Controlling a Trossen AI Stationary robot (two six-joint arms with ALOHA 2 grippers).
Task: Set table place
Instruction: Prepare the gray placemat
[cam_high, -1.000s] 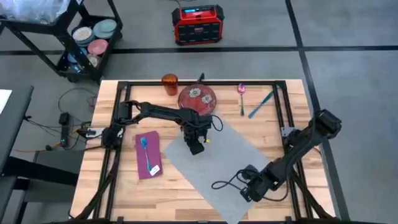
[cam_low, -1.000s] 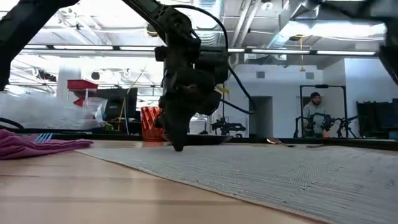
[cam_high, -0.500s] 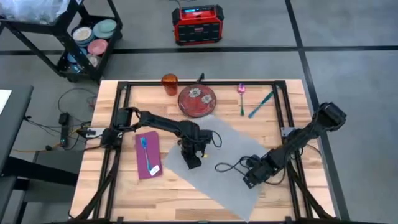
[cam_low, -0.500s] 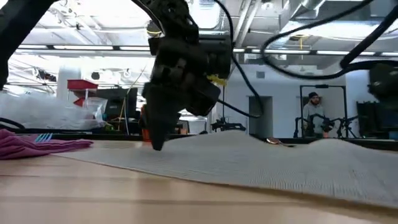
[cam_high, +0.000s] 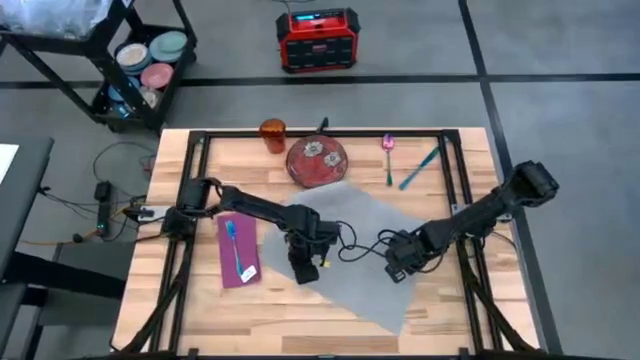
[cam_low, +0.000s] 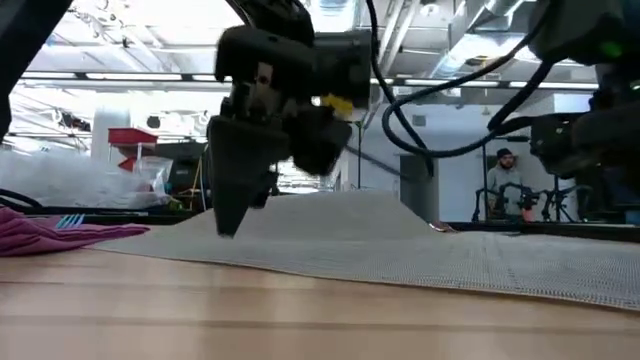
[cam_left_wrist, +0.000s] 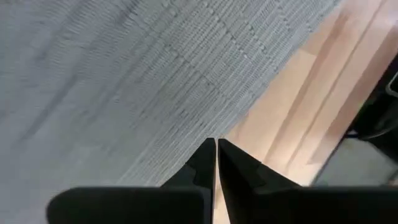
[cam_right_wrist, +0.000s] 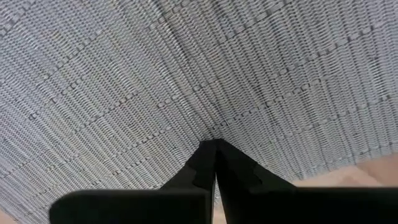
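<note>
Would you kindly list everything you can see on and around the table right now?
Table: one, light wood.
Placemat: one, grey, table centre, skewed.
Plate: one, red, far edge.
Cup: one, orange, left of plate.
Napkin: one, purple, left of placemat.
Blue utensil: one, on napkin.
Pink utensil: one, right of plate.
Teal utensil: one, beside pink.
Cart: one, black, far left.
Red box: one, on floor.
Person: one, background.
Left end effector: pinching placemat edge.
Right end effector: pinching placemat.

A grey woven placemat (cam_high: 355, 250) lies skewed and humped mid-table (cam_high: 440, 300). Beyond it stand a red plate (cam_high: 317, 162) and orange cup (cam_high: 273, 134); a purple napkin (cam_high: 238, 251) lies beside it.
</note>
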